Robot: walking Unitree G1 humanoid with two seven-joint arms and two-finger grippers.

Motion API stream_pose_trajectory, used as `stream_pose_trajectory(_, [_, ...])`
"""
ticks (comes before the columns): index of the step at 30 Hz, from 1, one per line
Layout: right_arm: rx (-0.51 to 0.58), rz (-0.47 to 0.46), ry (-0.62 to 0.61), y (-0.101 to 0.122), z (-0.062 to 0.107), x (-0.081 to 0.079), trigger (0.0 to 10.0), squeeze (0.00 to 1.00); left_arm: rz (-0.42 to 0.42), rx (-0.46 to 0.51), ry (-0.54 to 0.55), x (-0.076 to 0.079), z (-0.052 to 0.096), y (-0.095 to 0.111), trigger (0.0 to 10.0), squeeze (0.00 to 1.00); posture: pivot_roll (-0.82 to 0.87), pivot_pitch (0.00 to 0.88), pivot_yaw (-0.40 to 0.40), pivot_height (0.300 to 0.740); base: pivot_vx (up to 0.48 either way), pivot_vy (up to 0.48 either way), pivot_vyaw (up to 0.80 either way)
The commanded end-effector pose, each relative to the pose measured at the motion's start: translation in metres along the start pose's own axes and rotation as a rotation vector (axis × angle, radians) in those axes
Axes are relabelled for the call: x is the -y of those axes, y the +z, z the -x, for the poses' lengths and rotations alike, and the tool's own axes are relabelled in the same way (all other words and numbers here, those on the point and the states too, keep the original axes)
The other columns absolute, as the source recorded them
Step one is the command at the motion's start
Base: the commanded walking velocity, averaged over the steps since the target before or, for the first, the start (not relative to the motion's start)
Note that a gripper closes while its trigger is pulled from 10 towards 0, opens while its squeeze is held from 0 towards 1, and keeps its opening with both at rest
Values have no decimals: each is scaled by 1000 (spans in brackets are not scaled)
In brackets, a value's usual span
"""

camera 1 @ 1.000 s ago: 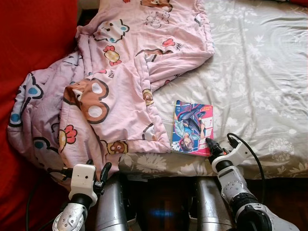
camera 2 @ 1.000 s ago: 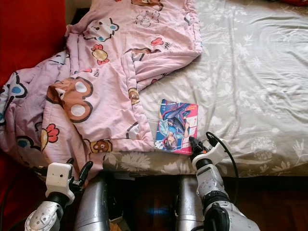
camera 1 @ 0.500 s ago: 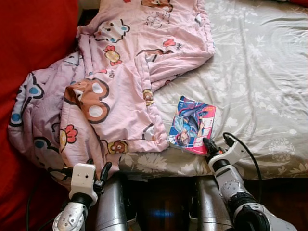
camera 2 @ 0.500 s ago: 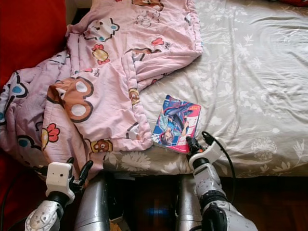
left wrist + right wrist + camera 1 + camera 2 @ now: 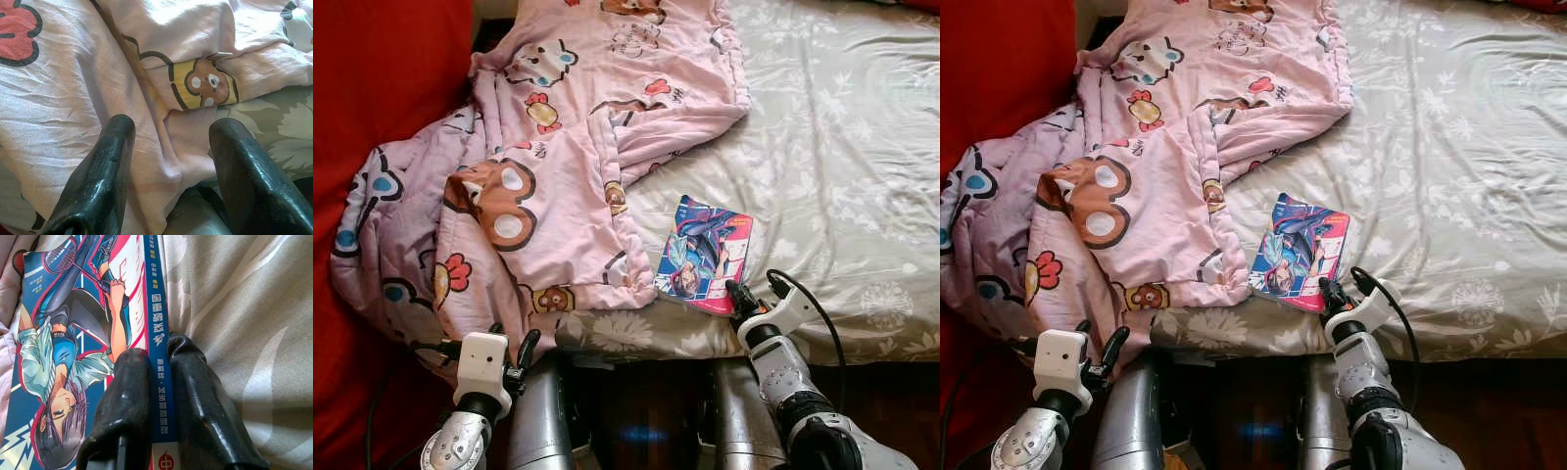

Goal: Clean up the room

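L gripper (image 5: pixel 166 161) hung low at the bed's near edge, fingers spread wide, nothing held, idle w/ pink cartoon blanket (image 5: pixel 558 166) just ahead of it. R gripper (image 5: pixel 159 396) was clamped on the spine of the manga book (image 5: pixel 705 255), one finger on the cover, one on the sheet side, prob. to lift it off the grey floral sheet (image 5: pixel 842 147). Book lay near the bed edge, touching the blanket hem. Wrist view gave the spine pinch; head views gave the layout.

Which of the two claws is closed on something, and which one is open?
The right claw is closed on the spine of the comic book on the bed. The left claw is open, its fingers apart over the pink blanket.
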State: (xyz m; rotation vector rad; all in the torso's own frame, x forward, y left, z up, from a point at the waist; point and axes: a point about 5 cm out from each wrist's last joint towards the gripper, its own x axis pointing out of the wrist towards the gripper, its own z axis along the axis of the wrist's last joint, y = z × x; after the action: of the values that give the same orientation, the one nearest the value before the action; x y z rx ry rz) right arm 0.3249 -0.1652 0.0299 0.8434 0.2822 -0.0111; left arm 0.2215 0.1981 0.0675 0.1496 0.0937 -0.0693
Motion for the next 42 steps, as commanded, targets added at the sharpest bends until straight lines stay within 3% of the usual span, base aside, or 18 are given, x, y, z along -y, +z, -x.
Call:
stream_pose_trajectory(1, [-89, -35, -63, -23, 9, 11, 0, 0, -5, -33, -4, 0, 4, -6, 10000, 0, 84, 274, 56, 552, 0, 0, 0])
stream_pose_trajectory(8, [-86, -32, -61, -23, 8, 10, 0, 0, -4, -33, -4, 0, 4, -6, 10000, 0, 84, 274, 56, 552, 0, 0, 0])
stream_pose_trajectory(9, [142, 304, -113, -11, 21, 15, 0, 0, 12, -8, -6, 7, -17, -5, 10000, 0, 12, 179, 29, 552, 0, 0, 0])
stream_pose_trajectory(11, [253, 416, -110, -6, 28, 10, 0, 0, 19, 5, -9, 10, -26, -3, 10000, 0, 13, 177, 28, 552, 0, 0, 0])
stream_pose_trajectory(21, [256, 439, -87, -3, 24, 3, 0, 0, 21, 8, -3, 9, -27, -3, 10000, 0, 11, 175, 23, 552, 0, 0, 0])
stream_pose_trajectory(27, [337, 473, -121, 5, 28, 1, 0, 0, 20, 19, 2, 8, -31, -5, 10000, 0, 8, 172, 23, 552, 0, 0, 0])
stream_pose_trajectory(29, [389, 458, -129, 13, 28, -1, 510, 0, 19, 21, 3, 8, -31, -5, 10000, 0, 6, 169, 22, 552, 0, 0, 0])
stream_pose_trajectory(30, [442, 437, -177, 20, 30, 1, 6706, 0, 18, 21, 3, 8, -31, -5, 10000, 0, 4, 167, 22, 552, 0, 0, 0])
stream_pose_trajectory(31, [458, 428, -208, 22, 32, 3, 9098, 0, 18, 21, 3, 8, -31, -5, 10000, 0, 2, 167, 22, 552, 0, 0, 0])
stream_pose_trajectory(32, [474, 406, -247, 24, 33, 6, 10000, 0, 18, 21, 2, 8, -31, -5, 10000, 0, 2, 167, 22, 552, 0, 0, 0])
stream_pose_trajectory(38, [506, 364, -422, 25, 44, 24, 10000, 0, 18, 30, 0, 9, -32, -5, 10000, 0, 3, 167, 22, 552, 0, 0, 0])
stream_pose_trajectory(42, [447, 233, -555, 15, 50, 43, 10000, 0, 16, 31, -1, 9, -32, -5, 10000, 0, 2, 169, 22, 552, 0, 0, 0])
